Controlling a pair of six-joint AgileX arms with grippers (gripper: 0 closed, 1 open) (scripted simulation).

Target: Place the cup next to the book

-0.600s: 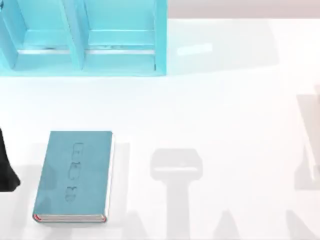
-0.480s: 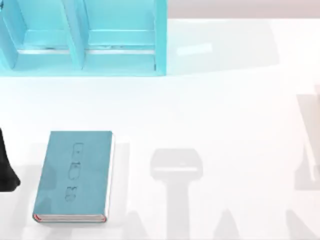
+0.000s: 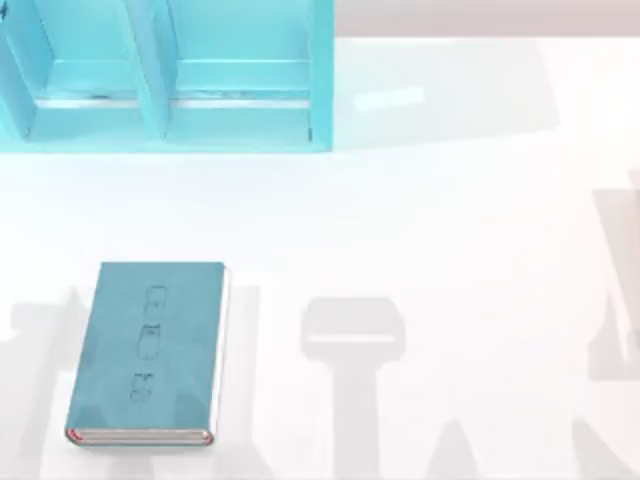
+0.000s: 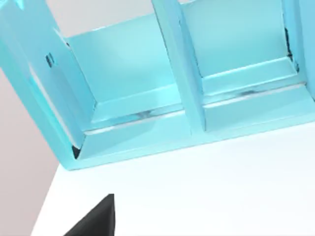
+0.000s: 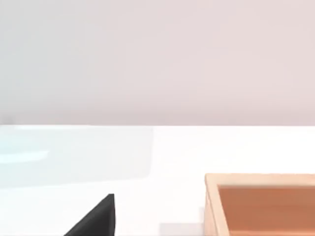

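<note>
Book (image 3: 148,350) flat on tabletop (image 3: 450,230) at left, shelf (image 3: 165,75) cut off at far edge, wooden box (image 5: 261,204) partly out of frame, jaws' state impossible to tell.

Teal book (image 3: 148,350) lies flat (red-trimmed), table's near-left.
</note>
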